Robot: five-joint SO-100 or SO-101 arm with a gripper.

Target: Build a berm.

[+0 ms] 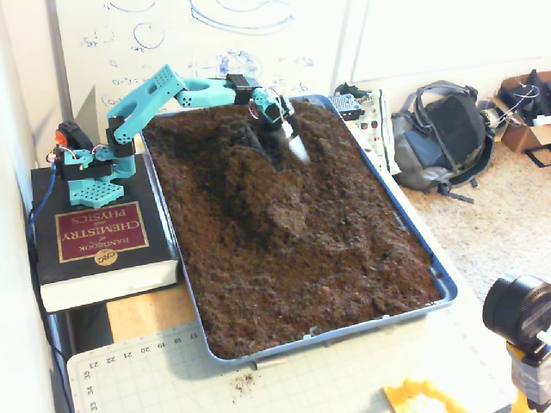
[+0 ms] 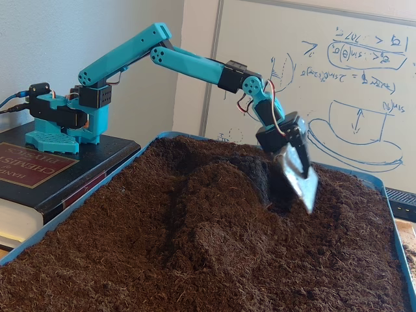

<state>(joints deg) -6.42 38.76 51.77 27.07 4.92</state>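
The berm [image 1: 265,194] is a raised ridge of dark brown crumbly soil running down the middle of the blue tray [image 1: 435,274]; in the low fixed view the berm [image 2: 218,208] rises toward the camera. My teal arm reaches over the far end of the bed. My gripper [image 1: 296,144] hangs just above the soil, to the right of the ridge's far end, and carries a flat silvery blade [image 2: 300,174]. Its jaws look shut, with the blade between them. A dark shadow [image 2: 272,190] lies on the soil just beside the blade.
The arm's base [image 1: 89,165] stands on a thick book [image 1: 99,239] left of the tray. A whiteboard stands behind the tray. A backpack [image 1: 443,133] lies on the floor at right. A black camera [image 1: 519,311] stands at the near right corner.
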